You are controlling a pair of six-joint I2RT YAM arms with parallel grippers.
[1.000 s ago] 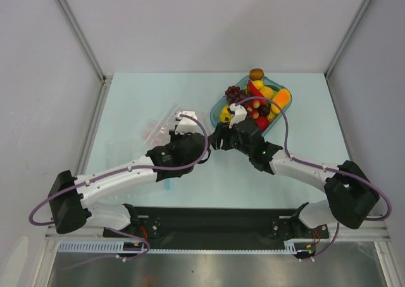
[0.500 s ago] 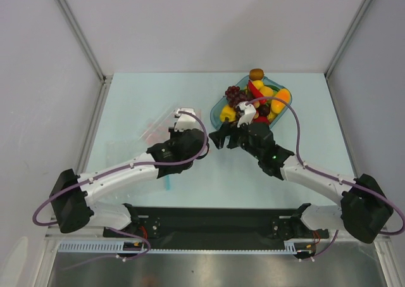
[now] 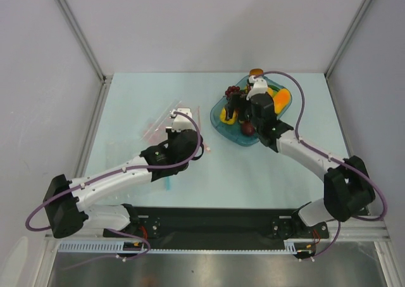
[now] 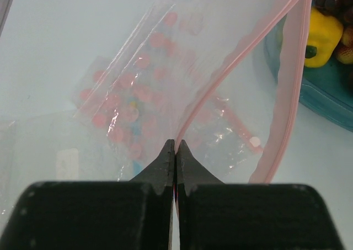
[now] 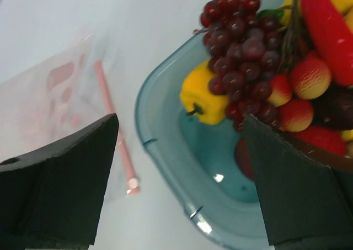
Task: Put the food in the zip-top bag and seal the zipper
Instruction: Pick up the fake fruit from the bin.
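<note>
The clear zip-top bag (image 3: 158, 127) lies flat left of centre; in the left wrist view it (image 4: 143, 101) fills the middle. My left gripper (image 3: 181, 114) (image 4: 176, 145) is shut on one pink strip of the zipper (image 4: 231, 68); the mouth gapes, with the other strip (image 4: 289, 95) to the right. The food is heaped in the teal dish (image 3: 218, 121): purple grape bunch (image 5: 237, 35), yellow bell pepper (image 5: 207, 98), red fruits (image 5: 311, 76). My right gripper (image 3: 236, 107) (image 5: 179, 178) is open and empty above the dish's near-left rim (image 5: 165, 145), touching nothing.
The bag's zipper end (image 5: 113, 128) lies just left of the dish. A dark red round fruit (image 3: 248, 128) sits at the dish's near side. White walls with metal posts close in the table on three sides. A thin blue strip (image 3: 168, 184) shows under my left arm.
My right arm swung from the table's middle back and right over the dish, gripper open. My left gripper stayed almost where it was, still shut on the bag's mouth.
</note>
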